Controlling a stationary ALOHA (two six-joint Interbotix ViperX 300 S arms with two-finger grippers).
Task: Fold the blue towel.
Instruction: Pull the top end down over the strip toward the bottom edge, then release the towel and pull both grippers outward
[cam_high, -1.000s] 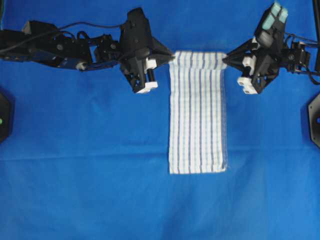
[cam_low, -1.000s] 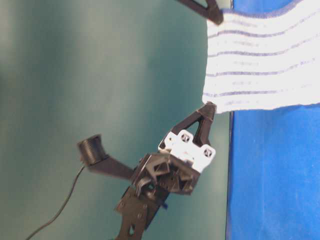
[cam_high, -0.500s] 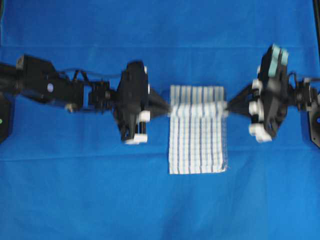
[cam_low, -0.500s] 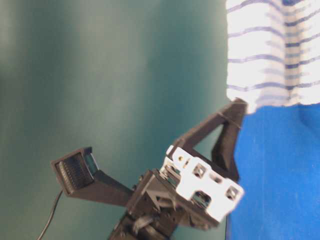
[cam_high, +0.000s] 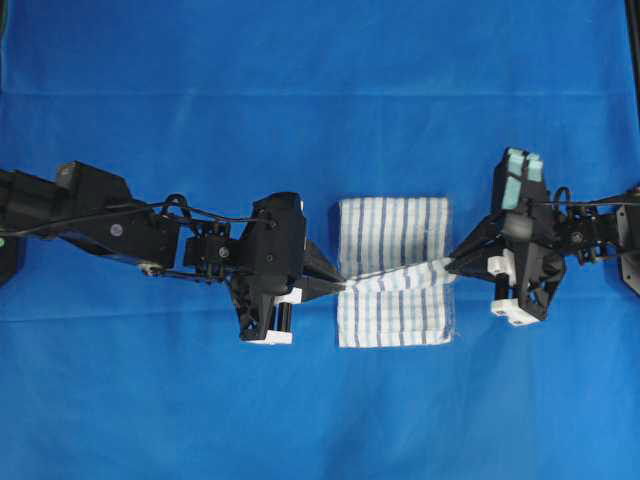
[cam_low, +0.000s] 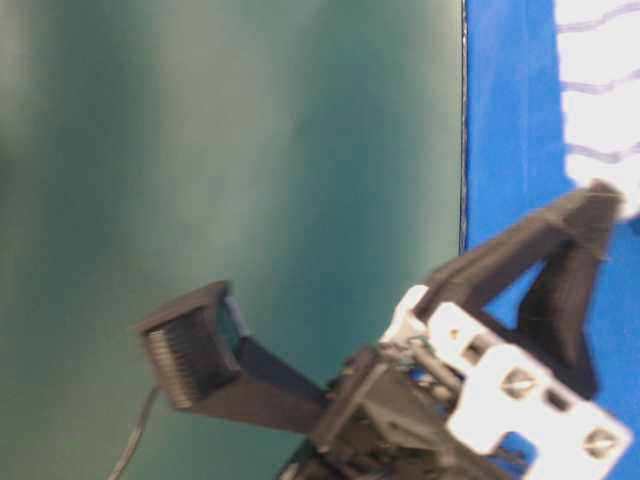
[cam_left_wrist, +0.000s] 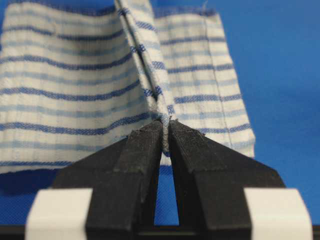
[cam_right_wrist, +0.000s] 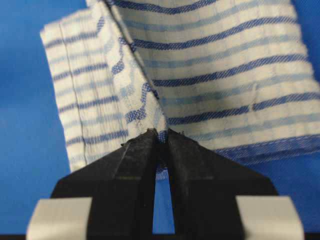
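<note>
The towel (cam_high: 393, 235), white with thin blue stripes, lies mid-table on the blue sheet. Its far part is doubled over toward the near edge, with the carried edge running slightly raised across it. My left gripper (cam_high: 343, 287) is shut on the left end of that edge, and the cloth (cam_left_wrist: 75, 75) is pinched between the fingertips (cam_left_wrist: 150, 135). My right gripper (cam_high: 450, 265) is shut on the right end, the towel (cam_right_wrist: 225, 75) rising from its tips (cam_right_wrist: 161, 134). The table-level view shows one black gripper close up, touching a towel corner (cam_low: 600, 100).
A plain solid-blue sheet (cam_high: 320, 100) covers the whole table. Black arm bases sit at the left edge (cam_high: 8, 255) and the right edge (cam_high: 630, 255). A teal wall (cam_low: 200, 150) fills the left of the table-level view.
Both grippers have carried the towel's far edge toward the near edge, over the rest of the cloth. The towel now looks about half as long.
</note>
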